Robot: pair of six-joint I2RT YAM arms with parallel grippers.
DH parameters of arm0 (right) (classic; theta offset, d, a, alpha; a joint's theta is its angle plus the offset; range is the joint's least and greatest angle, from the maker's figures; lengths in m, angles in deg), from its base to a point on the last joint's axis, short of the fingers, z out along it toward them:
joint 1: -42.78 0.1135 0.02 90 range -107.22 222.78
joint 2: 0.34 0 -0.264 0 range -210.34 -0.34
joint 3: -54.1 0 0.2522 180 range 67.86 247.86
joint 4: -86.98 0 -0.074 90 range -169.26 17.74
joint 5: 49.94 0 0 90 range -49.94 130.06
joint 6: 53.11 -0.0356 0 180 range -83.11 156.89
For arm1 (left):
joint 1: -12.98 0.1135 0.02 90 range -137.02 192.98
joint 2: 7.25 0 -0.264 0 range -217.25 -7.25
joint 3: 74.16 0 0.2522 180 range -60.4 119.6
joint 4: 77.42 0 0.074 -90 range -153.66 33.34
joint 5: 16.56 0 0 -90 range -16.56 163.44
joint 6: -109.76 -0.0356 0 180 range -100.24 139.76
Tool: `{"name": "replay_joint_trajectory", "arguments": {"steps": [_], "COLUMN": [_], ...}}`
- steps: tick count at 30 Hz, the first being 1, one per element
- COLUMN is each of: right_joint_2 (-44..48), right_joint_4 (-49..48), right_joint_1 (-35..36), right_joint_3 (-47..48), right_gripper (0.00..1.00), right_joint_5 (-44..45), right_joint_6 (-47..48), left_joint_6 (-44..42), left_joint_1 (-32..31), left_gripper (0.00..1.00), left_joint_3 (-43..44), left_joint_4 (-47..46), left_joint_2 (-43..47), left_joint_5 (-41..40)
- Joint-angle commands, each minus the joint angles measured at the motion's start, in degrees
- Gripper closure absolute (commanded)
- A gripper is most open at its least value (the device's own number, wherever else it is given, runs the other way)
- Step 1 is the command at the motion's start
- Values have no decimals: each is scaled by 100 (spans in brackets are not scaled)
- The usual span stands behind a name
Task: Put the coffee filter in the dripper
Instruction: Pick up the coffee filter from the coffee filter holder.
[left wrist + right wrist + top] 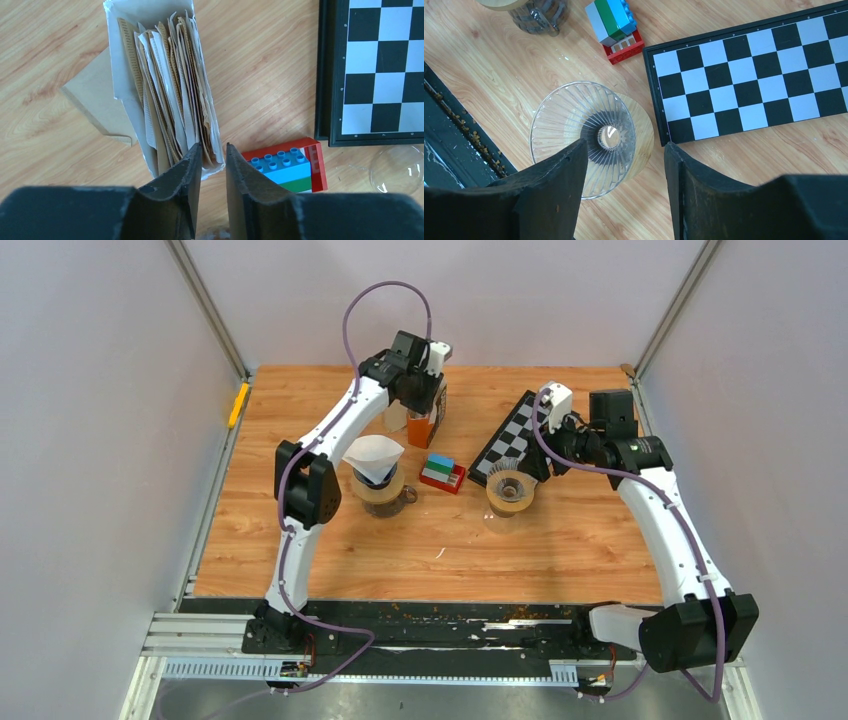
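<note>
- Two drippers stand mid-bench. The nearer one, an empty glass dripper (591, 137), sits right of centre on its wood collar, touching nothing.
- Right fingers (572, 167) hang just above that dripper, spread wide, holding nothing. Risk: they sit over the mouth and could block or knock a filter as it comes in.
- Left of centre, the other dripper (380, 490) already carries a white filter (374, 456). My guess is the glass one is the target.
- Toy brick block (289, 167) and chessboard (382, 70) lie between and behind the drippers. The block is just beside the pack, so a swing out could clip it.
- Farthest back is the filter pack (167, 90), upright and open-topped, crammed with brown and white filters.
- Left fingers (194, 170) are at the pack's near corner, with only a narrow gap between them and the paper edge in it. Can't tell if a filter is actually pinched.
- Main risks: the tight stack means several sheets could come out together, or the whole pack could lift or tip. A thin edge grip could also slip.
</note>
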Motion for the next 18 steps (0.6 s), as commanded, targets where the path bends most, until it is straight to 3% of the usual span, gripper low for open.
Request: {"name": "replay_joint_trajectory", "arguments": {"steps": [1, 11, 18], "right_joint_2": [135, 133, 140], "right_joint_4": [-87, -95, -123], "right_joint_1": [-26, -25, -32], "right_joint_3": [-37, -114, -170], "right_gripper": [43, 44, 44], "right_joint_5": [-17, 11, -3], "right_joint_6": [89, 114, 91], "left_joint_6": [-80, -24, 21], "left_joint_1": [31, 30, 30], "left_gripper": [71, 77, 92], "left_joint_3": [299, 361, 423], "left_joint_4": [-63, -54, -29], "left_joint_2": [-84, -190, -100], "left_joint_5": [77, 137, 190]}}
